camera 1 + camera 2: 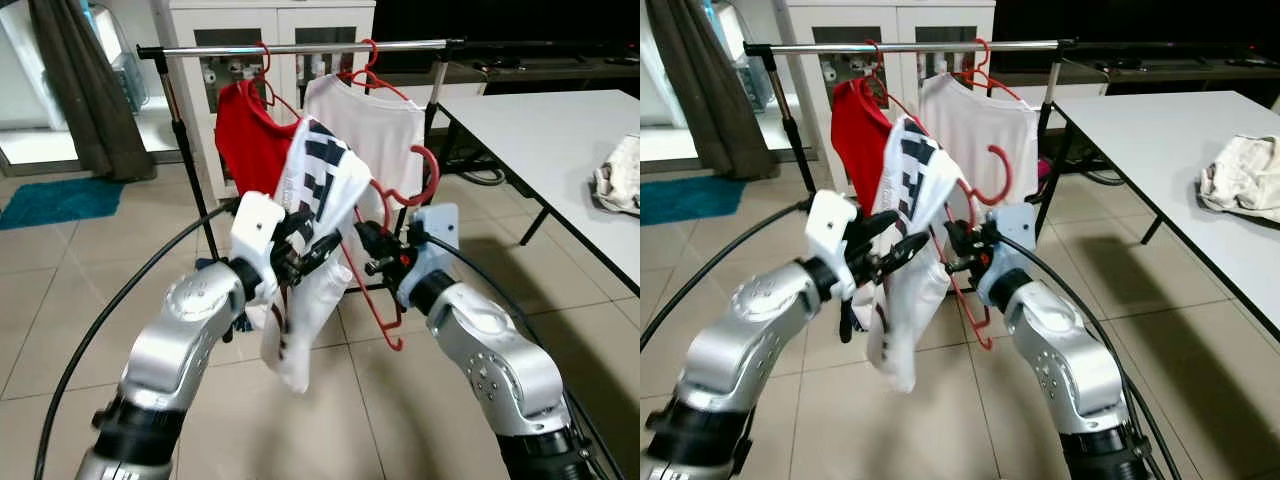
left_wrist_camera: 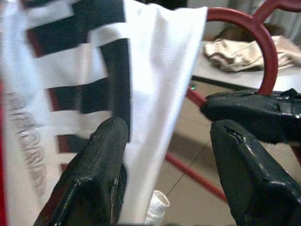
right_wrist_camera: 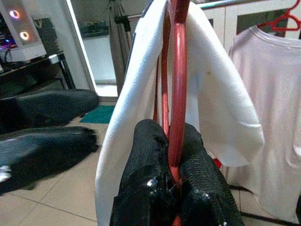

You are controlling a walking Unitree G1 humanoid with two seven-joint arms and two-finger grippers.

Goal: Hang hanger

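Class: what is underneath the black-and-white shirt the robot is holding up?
A red hanger, clamped by the right pincer; its hook and lower bar show. The shirt hides only one of its shoulders.

The white and black shirt (image 1: 310, 250) covers only one side of the red hanger (image 1: 385, 300). The printed lettering on the shirt is blurred. The table (image 1: 560, 150) on the right is cut off by the frame edge.

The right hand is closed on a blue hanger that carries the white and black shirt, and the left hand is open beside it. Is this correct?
Not quite: the hanger is red, not blue, as the right wrist view shows. The right hand is closed on it, it carries the white and black shirt, and the left hand is open beside it.
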